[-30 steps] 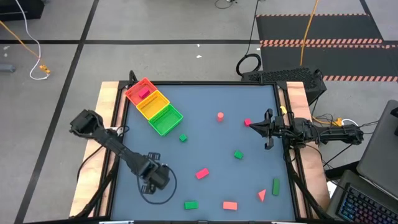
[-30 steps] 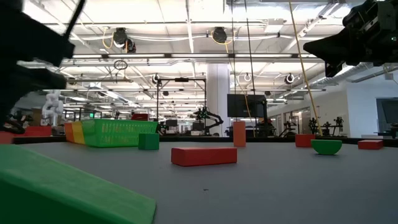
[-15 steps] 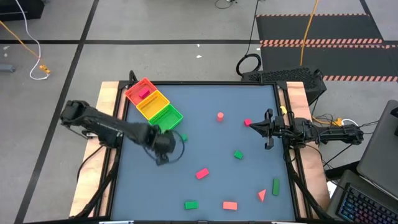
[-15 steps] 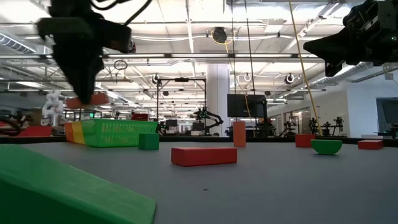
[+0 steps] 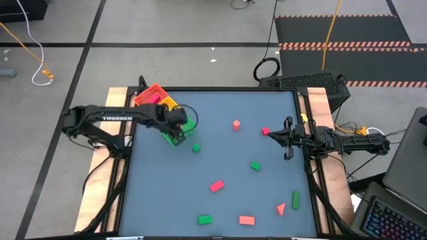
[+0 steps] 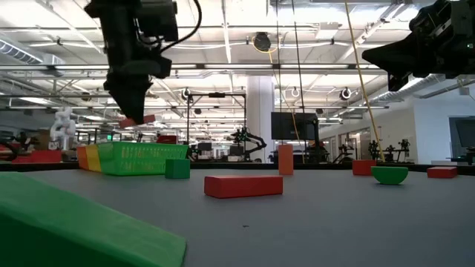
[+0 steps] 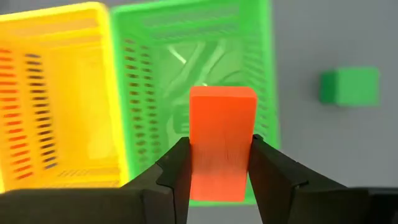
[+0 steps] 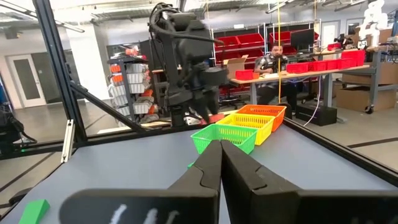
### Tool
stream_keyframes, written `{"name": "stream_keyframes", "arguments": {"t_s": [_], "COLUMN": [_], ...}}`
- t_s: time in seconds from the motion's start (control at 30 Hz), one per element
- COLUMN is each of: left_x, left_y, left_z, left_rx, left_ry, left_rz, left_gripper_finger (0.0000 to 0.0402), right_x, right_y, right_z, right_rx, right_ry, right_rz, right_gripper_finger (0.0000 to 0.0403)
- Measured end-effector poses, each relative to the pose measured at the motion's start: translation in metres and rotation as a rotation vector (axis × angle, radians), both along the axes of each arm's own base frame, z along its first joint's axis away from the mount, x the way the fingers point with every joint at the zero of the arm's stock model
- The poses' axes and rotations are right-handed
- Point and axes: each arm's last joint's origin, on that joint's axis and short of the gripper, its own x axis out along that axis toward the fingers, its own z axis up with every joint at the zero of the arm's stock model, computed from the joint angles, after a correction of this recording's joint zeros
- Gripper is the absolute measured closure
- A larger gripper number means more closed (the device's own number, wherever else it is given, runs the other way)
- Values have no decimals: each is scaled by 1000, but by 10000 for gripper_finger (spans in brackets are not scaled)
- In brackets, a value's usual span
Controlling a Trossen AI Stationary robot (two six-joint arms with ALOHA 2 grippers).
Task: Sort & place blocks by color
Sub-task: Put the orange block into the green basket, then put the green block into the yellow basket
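My left gripper [image 5: 175, 125] hangs above the green compartment of the red-yellow-green tray [image 5: 160, 103], shut on a pink-red brick [image 7: 222, 124]. In the low view that brick [image 6: 139, 119] sits well above the tray [image 6: 141, 158]. Other blocks lie flat on the table: a green cube [image 5: 196, 148] beside the tray, a red cylinder [image 5: 236, 124], a red brick [image 5: 217, 186], a green brick [image 5: 205, 219], a red wedge [image 5: 281, 209] and several more. My right gripper [image 5: 288, 140] waits shut above the table's right side. My left gripper pinches the pink-red brick by its two long sides [image 7: 194, 155] between both fingers [image 7: 177, 165]. The fingers point down from above and lie across the brick. The brick is lifted clear and roughly level, one end sticking out past the fingers over the green compartment [image 7: 261, 62].
The tray stands slantwise at the table's far left corner; the arm covers part of its red compartment [image 5: 150, 93]. Blocks are scattered over the middle and near right of the table. A raised frame edges the table [image 5: 220, 90]. A person sits in the room beyond [image 8: 272, 62].
My left gripper has swung from the table's near left area toward the far edge, ending above the tray's green compartment. The pink-red brick shows in its fingers half a second ago and has travelled with it. My right arm has kept still.
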Motion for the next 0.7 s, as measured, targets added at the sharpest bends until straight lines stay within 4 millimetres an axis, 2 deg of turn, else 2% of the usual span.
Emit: {"name": "stream_keyframes", "arguments": {"t_s": [0.13,0.37,0.7], "left_x": [-4,1,3], "left_y": [13,9,3], "left_z": [0,1,1], "left_rx": [-6,15,24], "left_ry": [-3,-23,-31], "left_rz": [53,-27,-39], "left_gripper_finger": [259,250,178], "right_x": [0,0,0], "right_y": [0,0,0], "right_z": [0,-2,-3], "right_rx": [0,-1,-1], "right_ry": [0,22,31], "right_rz": [0,0,0], "right_gripper_finger": [403,403,403]}}
